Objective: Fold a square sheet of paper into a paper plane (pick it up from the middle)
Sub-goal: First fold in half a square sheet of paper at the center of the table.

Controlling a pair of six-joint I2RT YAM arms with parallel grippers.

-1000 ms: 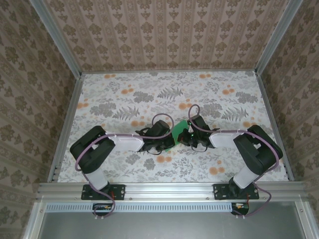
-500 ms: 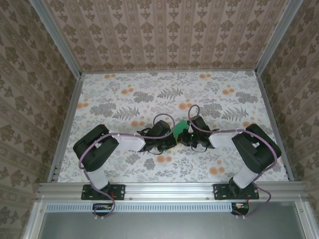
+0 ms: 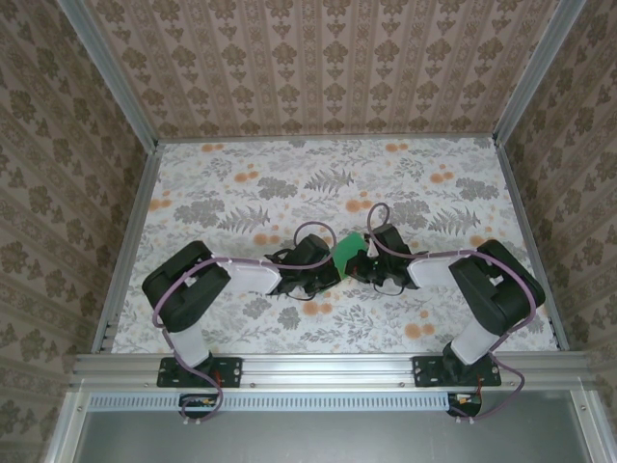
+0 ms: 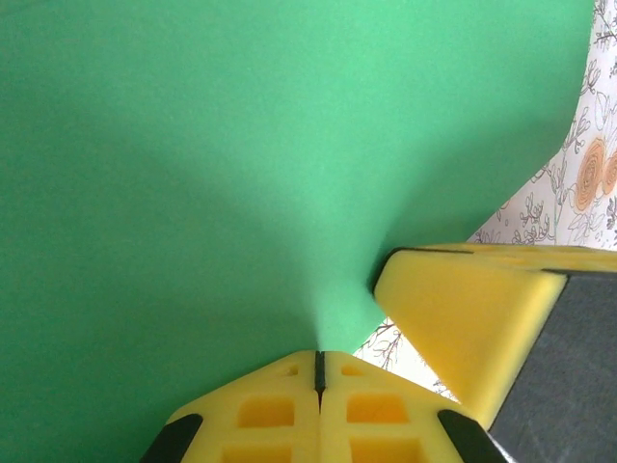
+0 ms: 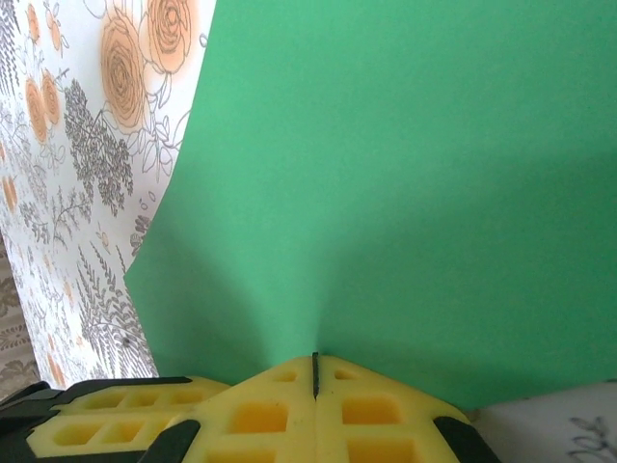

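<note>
The square sheet of paper (image 3: 349, 252) is bright green and is held up off the table between my two grippers, near the table's middle. My left gripper (image 3: 332, 266) is shut on its edge from the left. In the left wrist view the yellow jaws (image 4: 319, 363) meet with the sheet (image 4: 212, 183) pinched between them and bowing away. My right gripper (image 3: 365, 262) is shut on it from the right. In the right wrist view its gripper (image 5: 315, 363) pinches the sheet (image 5: 415, 193) the same way. The two grippers almost touch.
The table (image 3: 241, 193) carries a print of grey ferns and orange flowers. Patterned walls and aluminium rails (image 3: 130, 231) close it in on three sides. The right gripper's yellow finger (image 4: 463, 318) stands close beside the left jaws.
The left arm's elbow has swung slightly to the right and the right gripper has edged right. Both stay shut on the sheet.
</note>
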